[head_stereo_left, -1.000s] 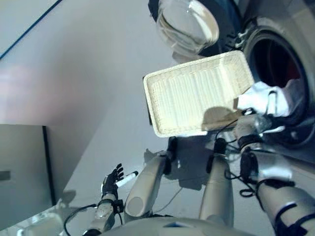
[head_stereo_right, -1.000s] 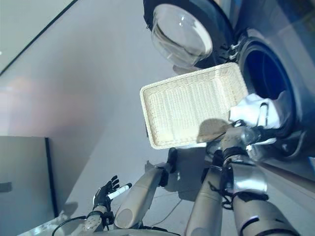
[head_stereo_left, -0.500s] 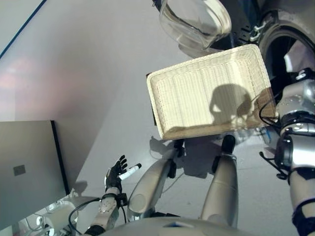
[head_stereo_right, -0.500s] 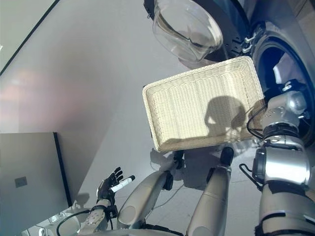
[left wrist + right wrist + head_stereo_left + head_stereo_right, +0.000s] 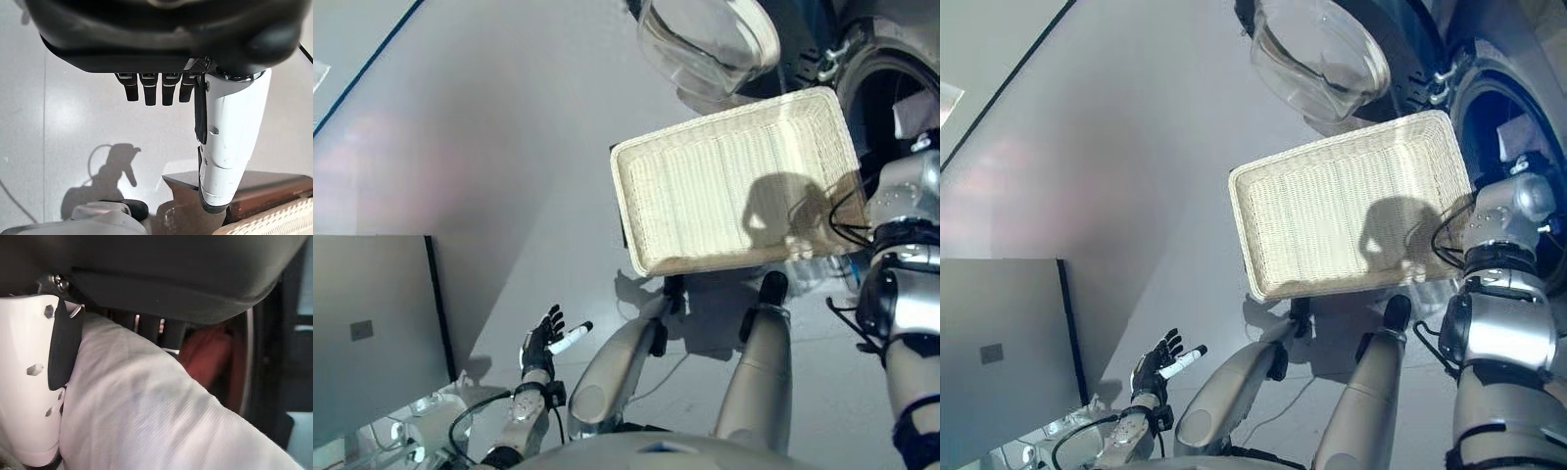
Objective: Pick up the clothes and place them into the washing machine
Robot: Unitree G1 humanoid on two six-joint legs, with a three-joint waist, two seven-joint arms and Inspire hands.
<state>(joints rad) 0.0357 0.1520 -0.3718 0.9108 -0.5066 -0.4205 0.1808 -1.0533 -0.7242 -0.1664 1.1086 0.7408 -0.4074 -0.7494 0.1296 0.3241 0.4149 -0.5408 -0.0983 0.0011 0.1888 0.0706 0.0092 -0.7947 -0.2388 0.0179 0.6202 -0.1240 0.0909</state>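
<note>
The shallow wicker basket point(image 5: 705, 186) is empty and sits beside the washing machine's drum opening point(image 5: 886, 93). My right arm reaches past the basket's corner into that opening. In the right wrist view my right hand point(image 5: 29, 372) pinches a white garment point(image 5: 146, 421) between its white-covered thumb and its fingers, at the drum's mouth. A red garment point(image 5: 208, 352) lies deeper inside the drum. A bit of the white garment also shows at the opening in the left eye view point(image 5: 913, 113). My left hand point(image 5: 540, 345) hangs low at my left over the floor, open and empty.
The machine's round glass door point(image 5: 705, 39) stands open above the basket. The dark brown box point(image 5: 274, 183) under the basket shows in the left wrist view. A grey panel point(image 5: 367, 333) stands at the left. Bare grey floor lies between it and the basket.
My right hand has moved up with the white garment at the drum opening. The camera has shifted. My left hand has stayed put.
</note>
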